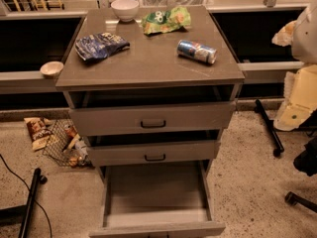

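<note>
The can (196, 51) lies on its side right of centre on the cabinet (148, 68) top, its ends pointing to the upper left and lower right. It touches nothing and is well in from the right edge. The gripper (296, 103) hangs at the right edge of the frame, off the cabinet and higher than its top, with the can the nearest thing to it. It holds nothing that I can see, and I cannot tell whether it is apart or together.

I'd judge that a can lying like that rolls easily, so a grip should come down from above and close across the round body, not nudge it from the side.

Up and left of the can is a crumpled green bag (166, 20). A white bowl (125, 9) stands at the back edge, and a blue bag (100, 45) lies on the left. Below, the bottom drawer (156, 197) is pulled right out, and the two above it stand slightly ajar.
</note>
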Controlling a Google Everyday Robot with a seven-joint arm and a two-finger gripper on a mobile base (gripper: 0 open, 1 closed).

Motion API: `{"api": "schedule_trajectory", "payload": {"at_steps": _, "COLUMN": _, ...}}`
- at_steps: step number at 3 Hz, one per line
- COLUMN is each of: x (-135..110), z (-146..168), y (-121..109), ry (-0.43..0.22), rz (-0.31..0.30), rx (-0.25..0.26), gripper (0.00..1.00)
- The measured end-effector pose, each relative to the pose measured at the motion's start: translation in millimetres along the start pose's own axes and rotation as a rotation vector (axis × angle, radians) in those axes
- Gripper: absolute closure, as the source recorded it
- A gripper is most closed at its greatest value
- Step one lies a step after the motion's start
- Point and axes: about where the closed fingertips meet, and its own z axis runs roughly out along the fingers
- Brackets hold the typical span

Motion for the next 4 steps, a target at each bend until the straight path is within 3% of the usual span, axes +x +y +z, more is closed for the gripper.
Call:
{"api": "schedule_trajectory", "payload": {"at_steps": 3, "x": -2.8, "z": 7.6, "y": -10.6, "ry": -0.042, "rz": 0.019, "rx": 0.008, "gripper": 0.00}}
{"api": "schedule_trajectory", "payload": {"at_steps": 4, "x": 0.6, "z": 23.9, "y": -30.6, "ry": -0.068, "rz": 0.066, "rx": 0.012, "gripper": 0.00}}
